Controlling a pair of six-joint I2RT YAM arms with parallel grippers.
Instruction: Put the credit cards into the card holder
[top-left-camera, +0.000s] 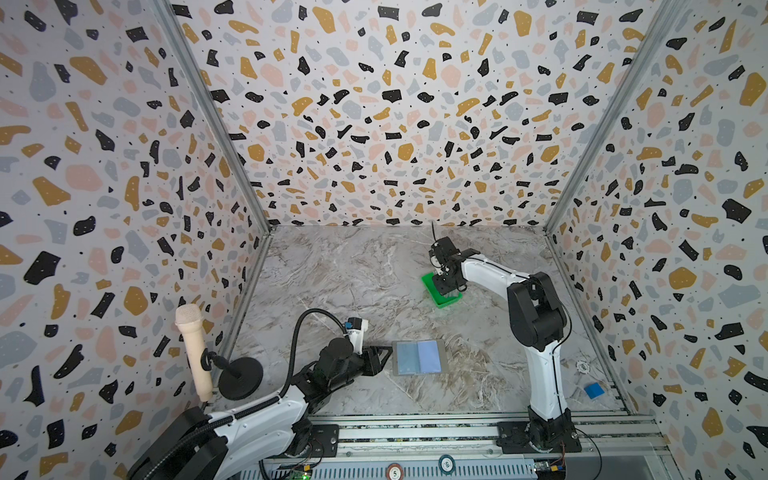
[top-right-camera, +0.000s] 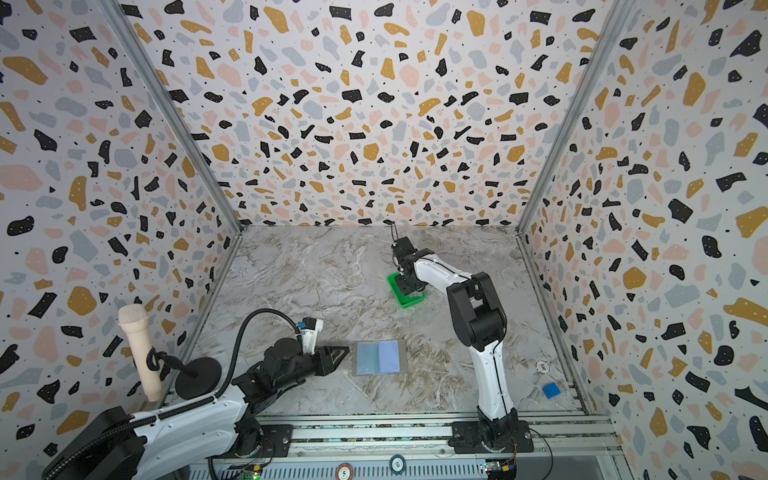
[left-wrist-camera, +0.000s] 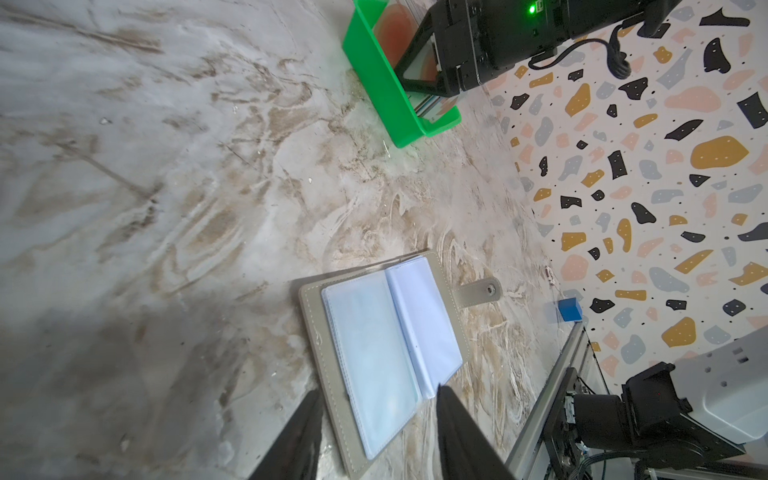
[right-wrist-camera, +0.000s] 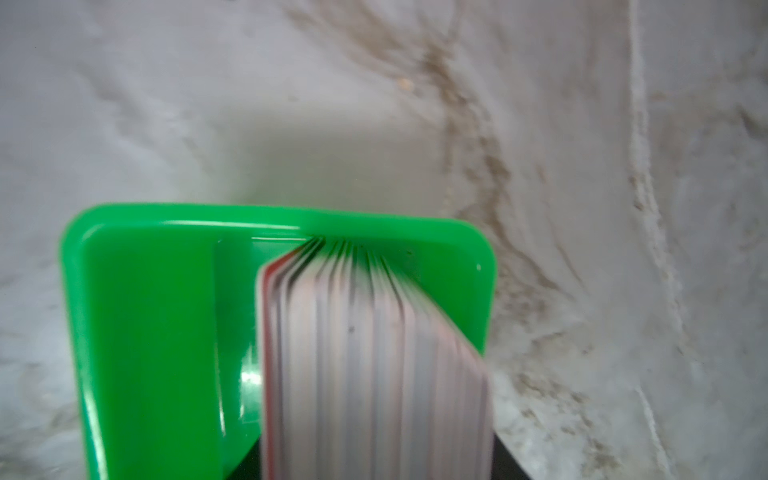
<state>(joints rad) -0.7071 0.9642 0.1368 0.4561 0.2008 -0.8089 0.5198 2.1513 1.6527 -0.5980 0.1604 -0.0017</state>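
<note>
Your right gripper (top-left-camera: 446, 287) down at green tray (right-wrist-camera: 145, 332) over credit cards (right-wrist-camera: 374, 353); can't tell its grip. Left gripper (left-wrist-camera: 378, 390) spread, empty, beside open card holder (left-wrist-camera: 374, 332).

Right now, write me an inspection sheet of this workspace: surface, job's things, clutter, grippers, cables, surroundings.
Surface: marble-patterned tabletop, brown-veined.
Job's things: card holder lies open flat, clear pockets up; credit cards stand on edge in the green tray.
Clutter: blue block and white chip near the right wall; microphone on a stand at left.
Grippers: left gripper jaws apart, empty, at the holder's edge; right gripper down over the cards, grip cannot be told.
Cables: black hose loops over the left arm; thin cable rises from the right wrist.
Surroundings: terrazzo-patterned walls; aluminium rail in front.
</note>
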